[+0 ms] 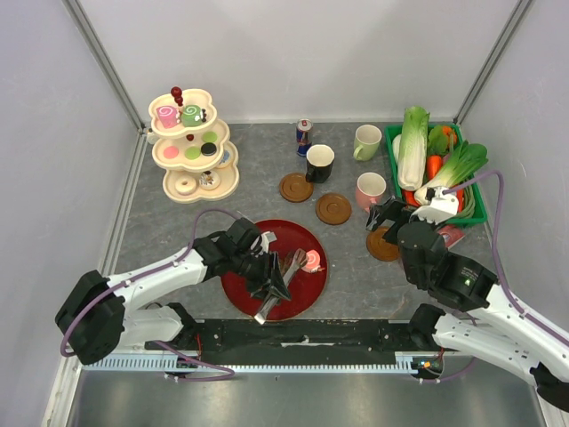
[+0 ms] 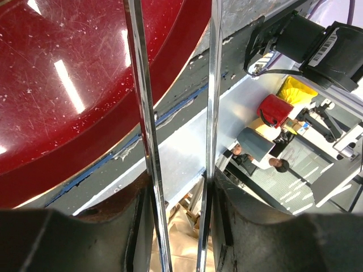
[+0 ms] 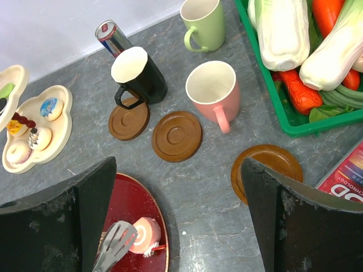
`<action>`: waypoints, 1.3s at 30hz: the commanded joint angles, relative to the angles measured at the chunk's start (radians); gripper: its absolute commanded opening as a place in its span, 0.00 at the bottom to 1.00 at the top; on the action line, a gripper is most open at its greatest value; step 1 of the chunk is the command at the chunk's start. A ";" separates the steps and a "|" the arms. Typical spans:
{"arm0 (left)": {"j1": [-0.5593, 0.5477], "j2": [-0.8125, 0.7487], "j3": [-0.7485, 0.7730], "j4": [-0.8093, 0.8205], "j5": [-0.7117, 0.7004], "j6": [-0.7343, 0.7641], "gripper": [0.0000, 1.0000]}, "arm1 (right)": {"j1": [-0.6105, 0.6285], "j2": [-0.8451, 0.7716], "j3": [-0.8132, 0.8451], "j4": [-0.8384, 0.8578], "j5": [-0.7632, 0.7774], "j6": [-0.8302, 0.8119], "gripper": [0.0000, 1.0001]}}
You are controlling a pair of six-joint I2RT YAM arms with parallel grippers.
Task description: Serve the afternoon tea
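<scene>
My left gripper (image 1: 265, 269) is over the red plate (image 1: 307, 294), shut on chrome tongs (image 1: 267, 310). In the left wrist view both tong arms (image 2: 144, 113) lie pressed against my fingers (image 2: 74, 238). The slotted tong tip (image 3: 116, 243) touches a pink swirl roll (image 3: 143, 235) lying on the plate's right side. My right gripper (image 3: 181, 226) hangs open and empty above the table, near a brown coaster (image 3: 266, 170). A black mug (image 3: 139, 76), a pink mug (image 3: 212, 90) and a pale green mug (image 3: 204, 22) stand upright beyond it.
A three-tier cream stand (image 1: 191, 147) with small pastries is at the back left. Two more coasters (image 1: 296, 187) (image 1: 333, 208) lie mid-table. A drink can (image 1: 303, 136) stands behind the black mug. A green crate (image 1: 391, 142) of toy vegetables sits at the right.
</scene>
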State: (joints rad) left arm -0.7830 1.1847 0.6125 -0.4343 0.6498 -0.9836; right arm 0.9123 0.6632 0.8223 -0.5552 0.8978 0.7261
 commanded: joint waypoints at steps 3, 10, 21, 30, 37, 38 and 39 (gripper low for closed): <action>-0.004 -0.017 0.044 0.029 0.057 -0.058 0.15 | -0.001 -0.014 -0.012 0.006 0.044 0.016 0.98; -0.004 -0.053 0.067 0.034 0.059 -0.067 0.02 | -0.001 -0.040 -0.020 0.005 0.058 0.018 0.98; 0.004 -0.172 0.134 -0.058 -0.041 -0.073 0.02 | -0.001 -0.071 -0.023 0.005 0.089 0.027 0.98; 0.123 -0.250 0.276 -0.198 -0.205 0.005 0.02 | -0.001 -0.089 -0.031 0.018 0.107 0.029 0.98; 0.312 -0.225 0.629 -0.151 -0.430 0.127 0.02 | -0.001 -0.074 -0.020 0.061 0.105 -0.034 0.98; 0.333 -0.202 0.689 -0.177 -0.482 0.152 0.02 | -0.001 -0.071 -0.015 0.063 0.107 -0.045 0.98; 0.361 -0.176 0.749 -0.201 -0.534 0.172 0.02 | -0.001 -0.068 -0.012 0.063 0.113 -0.050 0.98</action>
State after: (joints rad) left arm -0.4805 0.9688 1.1397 -0.6537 0.3225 -0.9474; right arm 0.9123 0.5850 0.7914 -0.5308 0.9707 0.7151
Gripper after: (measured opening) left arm 0.346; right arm 0.980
